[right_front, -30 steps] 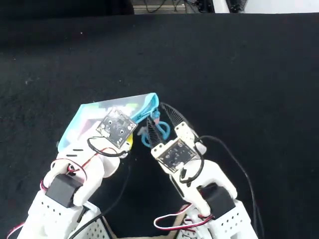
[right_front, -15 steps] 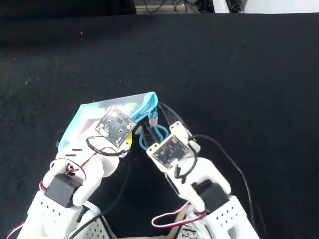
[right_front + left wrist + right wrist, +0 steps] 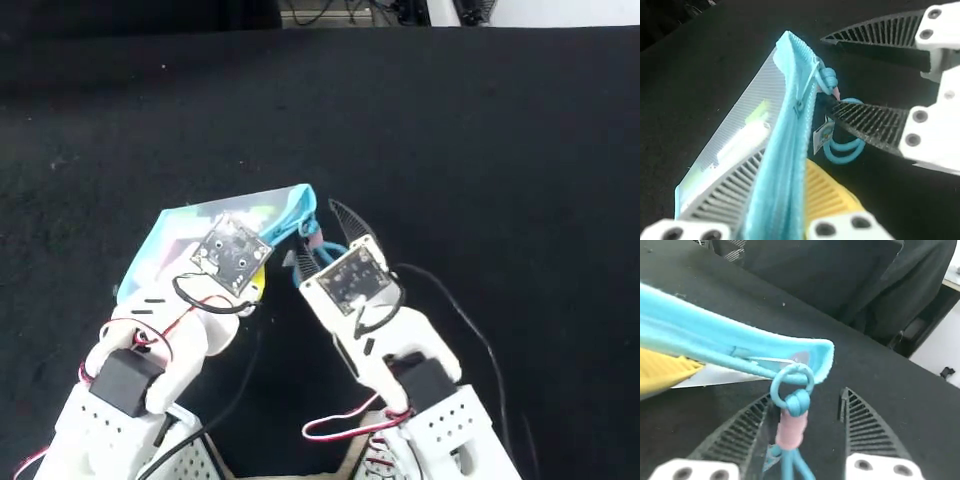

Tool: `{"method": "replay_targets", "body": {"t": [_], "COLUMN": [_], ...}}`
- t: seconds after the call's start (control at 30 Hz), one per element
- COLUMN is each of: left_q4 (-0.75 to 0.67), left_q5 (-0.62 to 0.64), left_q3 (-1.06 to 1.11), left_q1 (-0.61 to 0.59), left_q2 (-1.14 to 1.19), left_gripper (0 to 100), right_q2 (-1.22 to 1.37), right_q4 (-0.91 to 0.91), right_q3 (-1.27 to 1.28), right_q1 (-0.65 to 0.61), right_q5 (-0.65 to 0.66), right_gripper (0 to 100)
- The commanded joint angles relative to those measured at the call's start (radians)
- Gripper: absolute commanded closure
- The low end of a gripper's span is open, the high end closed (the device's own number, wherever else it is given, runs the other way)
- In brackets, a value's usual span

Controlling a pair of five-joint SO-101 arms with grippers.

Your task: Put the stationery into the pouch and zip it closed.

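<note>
Two arms: side by side at the near edge of a black tabletop (image 3: 450, 130), both pointed toward the pouch (image 3: 185, 235).
Pouch: light blue with a clear ribbed side, held up above the tabletop in front of the left arm, its zip edge turned toward the right arm.
Contents: a pale item with a yellow-green patch (image 3: 747, 132) shows through the clear side; kind cannot be told.
Left end effector (image 3: 785, 170): clamped on the pouch's zip edge, one pale finger on the clear side and one yellow finger on the other.
Right end effector (image 3: 809, 400): fingers apart, nothing gripped, at the pouch corner with the zip pull.
Zip pull (image 3: 791, 382): a blue ring and knot hanging from that pouch corner.
Pink bead (image 3: 790, 430): strung under the knot, just beside one right finger (image 3: 740, 435); contact cannot be told.
Cord loop (image 3: 842, 152): blue, trailing below the bead, partly under that same finger.
Zip state: cannot tell, as the band is partly hidden in the left grip.
</note>
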Motion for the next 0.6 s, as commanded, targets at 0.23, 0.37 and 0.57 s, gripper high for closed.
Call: {"method": "replay_targets", "body": {"t": [0.23,0.37,0.57], "left_q4": [0.015,0.015,0.015], "left_q5": [0.014,0.015,0.015], "left_q3": [-0.028,-0.028,-0.028], "left_q1": [-0.031,-0.031,-0.031], "left_q2": [0.015,0.015,0.015], "left_gripper": [97,97,97], "right_q2": [-0.145,-0.12,-0.053], "right_q4": [0.011,-0.023,-0.04], "right_q3": [-0.004,0.007,-0.013], "right_q1": [0.011,0.011,0.014], "right_q5": [-0.002,-0.002,0.043], "right_gripper": [80.1,80.1,82.2]}}
